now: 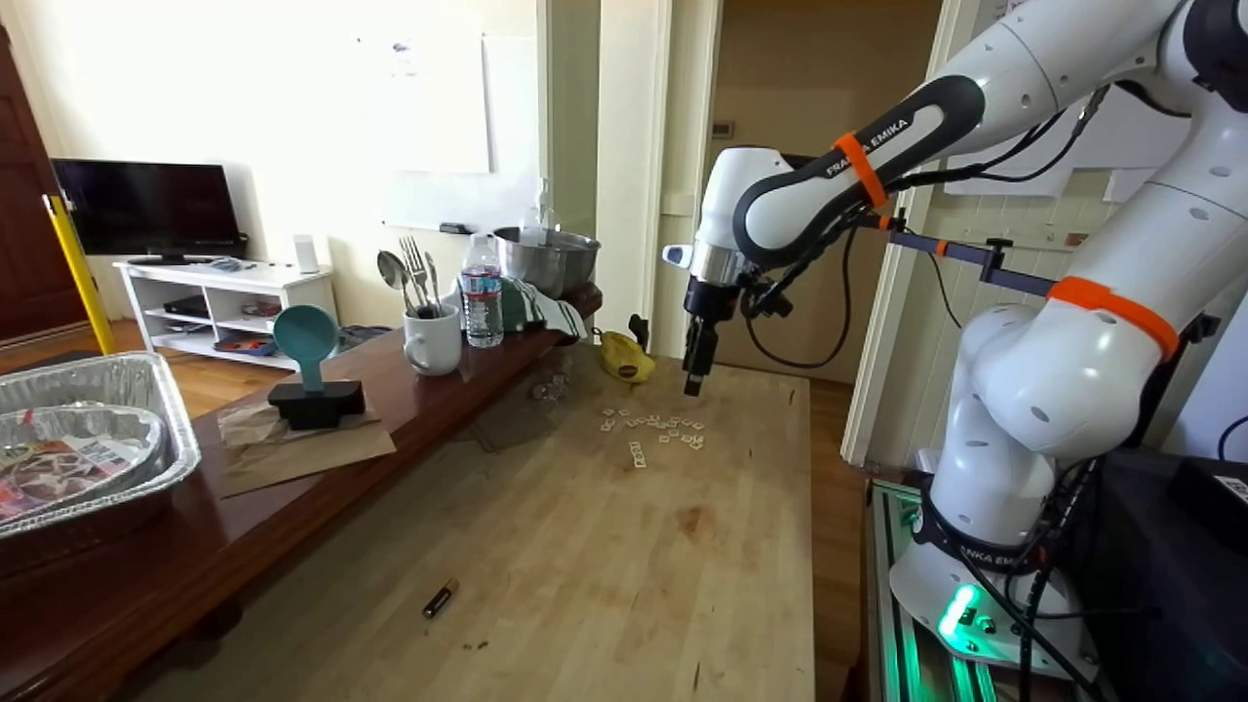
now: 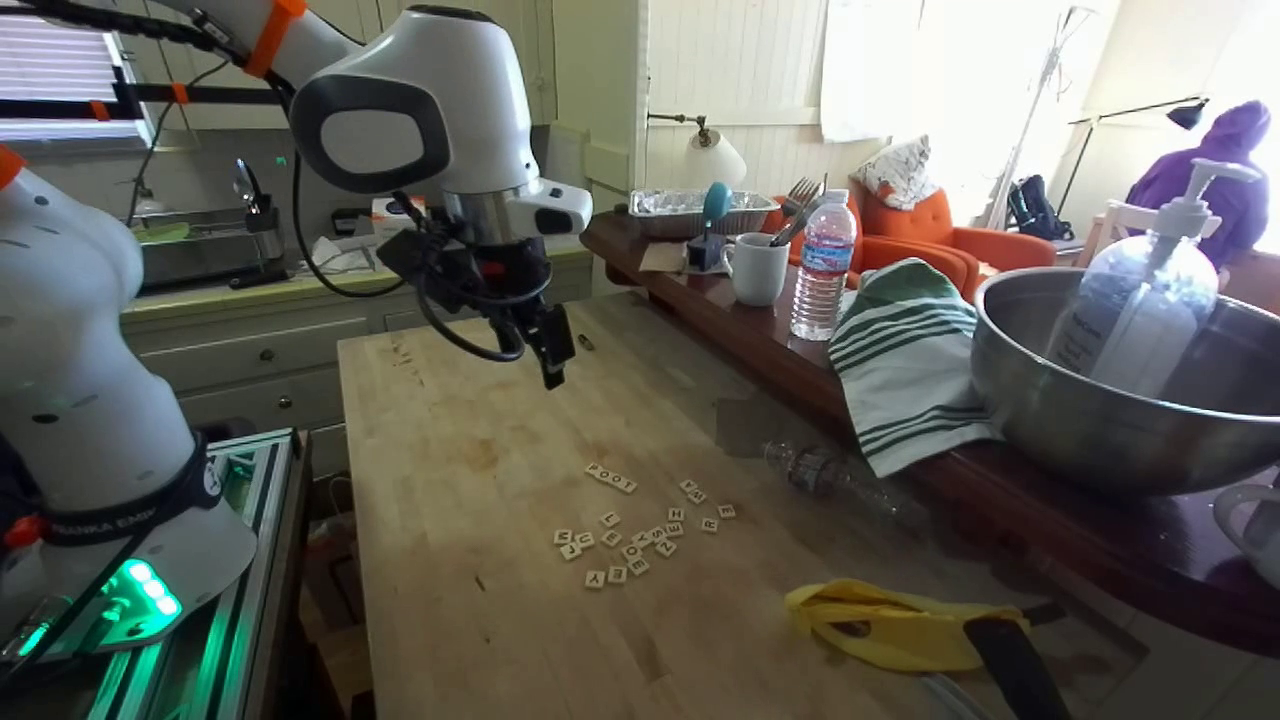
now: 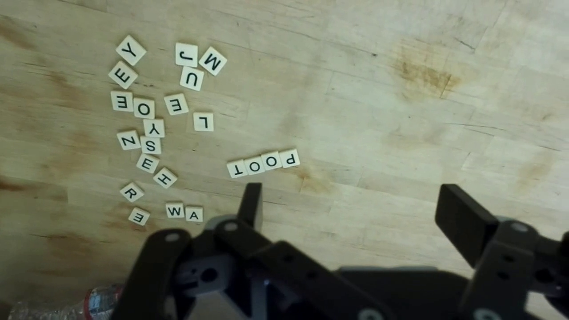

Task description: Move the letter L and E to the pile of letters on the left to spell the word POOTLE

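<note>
Two moves remain: likely fetching L point(image 3: 203, 122), ten o'clock from POOT point(image 3: 263, 163) (wrist view). Pincer point(image 3: 352, 200) wide, empty; lower there.

I've got light wood on the worktop point(image 3: 382, 138), mostly matt, w/ fine scratches & stained patches. Letter tiles point(image 3: 203, 126) look smooth, low-sheen; I can't tell wood vs plastic. My gripper point(image 3: 355, 204) is matt; the arm point(image 1: 1063, 390) looks like smooth hard plastic, slightly glossy. Ledge point(image 1: 419, 409) = dark wood, varnished look, v. shiny. Mixing bowl point(image 2: 1100, 440): smooth metal w/ soft sheen. Pump bottle point(image 2: 1135, 320) & water bottle point(image 2: 820, 295): clear plastic, latter ribbed & glossy. Dish towel point(image 2: 905, 370): matt cloth. Mug point(image 2: 757, 272): smooth, I'd say glazed ceramic. Forks point(image 1: 413, 265): shiny metal. Foil tray point(image 1: 181, 439): bright alum., ridged. Brown paper point(image 1: 312, 468): matt, creased. TV screen point(image 1: 151, 219): glossy.
</note>
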You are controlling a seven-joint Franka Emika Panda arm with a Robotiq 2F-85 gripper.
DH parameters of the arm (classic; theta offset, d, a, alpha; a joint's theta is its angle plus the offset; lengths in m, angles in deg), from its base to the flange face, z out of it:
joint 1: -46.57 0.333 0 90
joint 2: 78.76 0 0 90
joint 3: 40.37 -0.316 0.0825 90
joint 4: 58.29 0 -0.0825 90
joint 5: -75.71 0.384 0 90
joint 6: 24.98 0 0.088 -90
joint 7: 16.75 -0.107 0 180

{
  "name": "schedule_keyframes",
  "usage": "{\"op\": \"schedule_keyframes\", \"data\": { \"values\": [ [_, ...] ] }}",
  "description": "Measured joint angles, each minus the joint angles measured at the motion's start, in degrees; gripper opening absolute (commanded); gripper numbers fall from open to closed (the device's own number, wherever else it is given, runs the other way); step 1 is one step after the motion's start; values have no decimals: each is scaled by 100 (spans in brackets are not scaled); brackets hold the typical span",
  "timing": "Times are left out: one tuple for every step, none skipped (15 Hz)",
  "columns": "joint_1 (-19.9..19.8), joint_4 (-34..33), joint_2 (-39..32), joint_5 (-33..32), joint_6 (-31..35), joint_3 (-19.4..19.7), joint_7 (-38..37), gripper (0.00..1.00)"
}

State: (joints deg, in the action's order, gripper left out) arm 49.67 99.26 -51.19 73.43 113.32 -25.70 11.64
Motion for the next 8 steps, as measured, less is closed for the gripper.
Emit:
{"op": "schedule_keyframes", "data": {
  "values": [
    [4,0,0,1,0,0,0,100],
    [-10,0,-1,-1,0,-18,-1,100],
    [-44,-1,-20,-3,0,-37,-39,100],
    [-91,-2,-68,-4,2,-46,-66,100],
    [-149,-2,-149,-5,55,-47,-101,100],
    [-211,-3,-255,-6,176,-45,-123,100],
    [-274,-7,-375,-6,318,-43,-140,98],
    [-336,-15,-511,-6,480,-39,-150,74]
  ]
}}
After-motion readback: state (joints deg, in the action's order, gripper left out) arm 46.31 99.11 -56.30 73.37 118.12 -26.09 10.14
